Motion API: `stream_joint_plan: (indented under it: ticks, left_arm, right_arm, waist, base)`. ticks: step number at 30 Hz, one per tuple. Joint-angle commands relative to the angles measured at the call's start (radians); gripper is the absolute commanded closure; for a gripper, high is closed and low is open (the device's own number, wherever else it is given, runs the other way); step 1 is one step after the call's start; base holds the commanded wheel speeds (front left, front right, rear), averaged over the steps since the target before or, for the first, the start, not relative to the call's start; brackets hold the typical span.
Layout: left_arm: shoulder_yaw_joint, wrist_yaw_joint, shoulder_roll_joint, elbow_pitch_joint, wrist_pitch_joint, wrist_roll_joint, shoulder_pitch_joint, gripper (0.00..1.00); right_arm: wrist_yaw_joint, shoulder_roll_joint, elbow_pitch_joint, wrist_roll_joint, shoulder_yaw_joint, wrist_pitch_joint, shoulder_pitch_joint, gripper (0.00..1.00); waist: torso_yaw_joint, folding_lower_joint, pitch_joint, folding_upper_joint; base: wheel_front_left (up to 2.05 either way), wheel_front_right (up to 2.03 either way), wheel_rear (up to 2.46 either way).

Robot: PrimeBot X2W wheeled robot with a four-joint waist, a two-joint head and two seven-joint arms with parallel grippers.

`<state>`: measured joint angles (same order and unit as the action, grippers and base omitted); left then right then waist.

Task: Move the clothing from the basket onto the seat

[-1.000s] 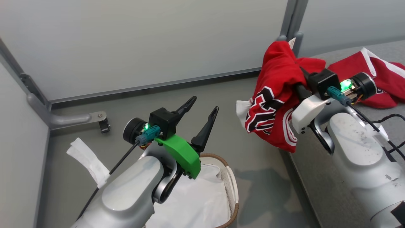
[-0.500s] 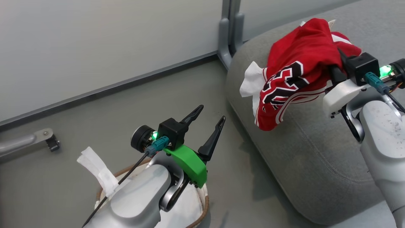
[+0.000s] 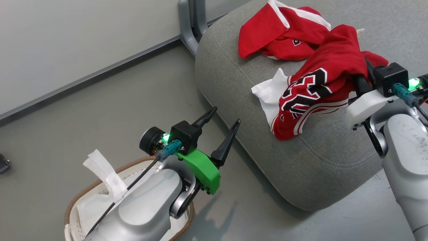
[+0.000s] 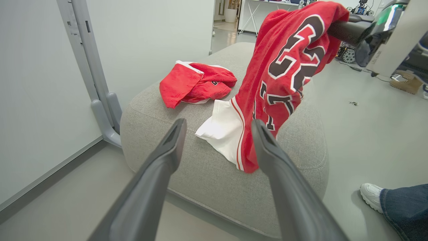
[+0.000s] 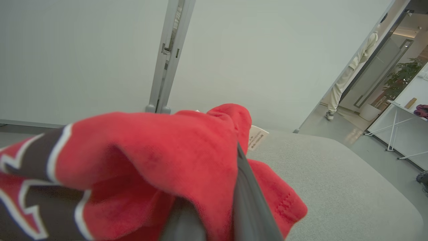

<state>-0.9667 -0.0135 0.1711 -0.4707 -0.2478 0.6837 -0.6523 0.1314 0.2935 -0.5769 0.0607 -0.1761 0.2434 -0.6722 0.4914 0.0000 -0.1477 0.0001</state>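
We have turned toward the large grey fabric seat (image 3: 234, 73) since a second ago, and the red numbered jersey (image 3: 321, 83) now hangs over it, not over the floor (image 3: 117, 110). Our right gripper (image 3: 361, 75) clamps the jersey's top. The cloth trails toward 8 o'clock, its hem touching the seat. The red white-panelled garment (image 3: 281, 36) lies at 11 o'clock. Our left gripper (image 3: 226, 114), wide and empty, hovers past the white lattice basket (image 3: 100, 182), by the seat's edge.

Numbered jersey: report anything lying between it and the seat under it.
Nothing visible does. The jersey hangs from the shut right gripper directly over bare grey seat, and its white lower end apparently touches it already. The other red garment lies farther back on the seat, beside the drop spot rather than under it.
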Motion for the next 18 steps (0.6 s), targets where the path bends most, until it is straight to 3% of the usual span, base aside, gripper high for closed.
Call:
stream_joint_plan:
  ticks: [1, 10, 18]
  left_arm:
    - [0.004, 0.002, 0.002, -0.003, -0.005, -0.008, -0.02, 0.0]
    - [0.007, 0.015, 0.019, 0.018, 0.016, -0.03, -0.079, 0.0]
    - [0.003, 0.032, 0.033, 0.07, 0.028, -0.059, -0.137, 0.0]
  right_arm:
    - [-0.001, -0.008, -0.001, -0.007, 0.008, -0.001, 0.002, 1.0]
    - [-0.001, 0.005, -0.08, 0.006, 0.025, -0.032, -0.154, 1.0]
    - [-0.001, 0.124, -0.162, 0.019, 0.033, -0.061, -0.4, 1.0]
  waist:
    - [-0.002, 0.0, -0.025, -0.0001]
    - [-0.089, 0.0, -0.127, -0.0001]
    - [-0.2, 0.0, -0.248, -0.0001]
  base:
    - [0.0, 0.0, 0.0]
    - [0.0, 0.0, 0.0]
    - [0.0, 0.0, 0.0]
